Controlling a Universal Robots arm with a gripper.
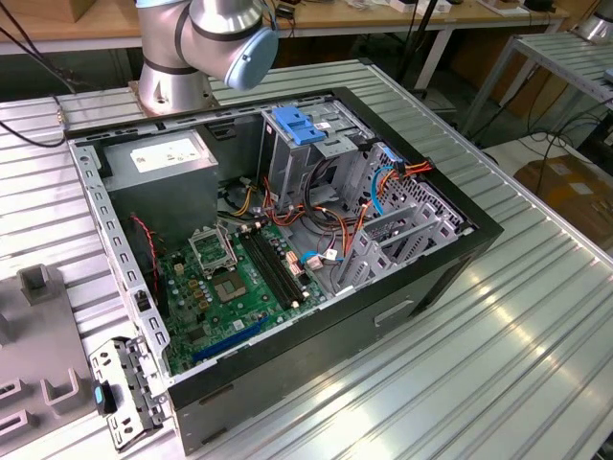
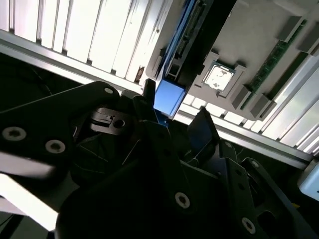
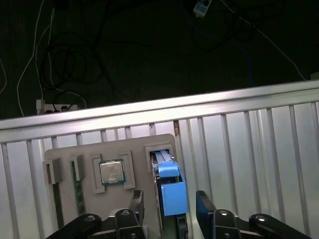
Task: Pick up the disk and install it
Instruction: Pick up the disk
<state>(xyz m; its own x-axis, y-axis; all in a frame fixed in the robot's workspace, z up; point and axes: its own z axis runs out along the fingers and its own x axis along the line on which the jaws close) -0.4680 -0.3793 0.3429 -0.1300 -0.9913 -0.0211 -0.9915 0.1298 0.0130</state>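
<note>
Status: pick not yet made, install not yet made.

- The disk point(image 3: 172, 191), a flat silver-metal drive with blue plastic side rails, stands on edge in a slot of the grey moulded holder plate point(image 3: 75, 149). The plate lies on the ribbed aluminium worktop point(image 3: 259, 139), close to the worktop's edge, with dark floor and cables beyond. A square silver processor chip point(image 3: 111, 172) sits in a neighbouring pocket of the same plate.
- The open black computer case point(image 1: 287, 383) lies on its side mid-worktop in the exterior view. I judge both stages of the task outstanding: the disk is neither lifted nor in the case.

Gripper point(image 3: 170, 199): the black fingers point(image 3: 203, 204) are spread and straddle the blue end of the disk, one on each side. In the first wrist view a narrow gap shows on both sides, so they appear not to touch it; nothing is clamped. The second wrist view agrees: the disk's blue end point(image 2: 169, 97) sits between the parted fingers of the gripper point(image 2: 174, 107).
</note>
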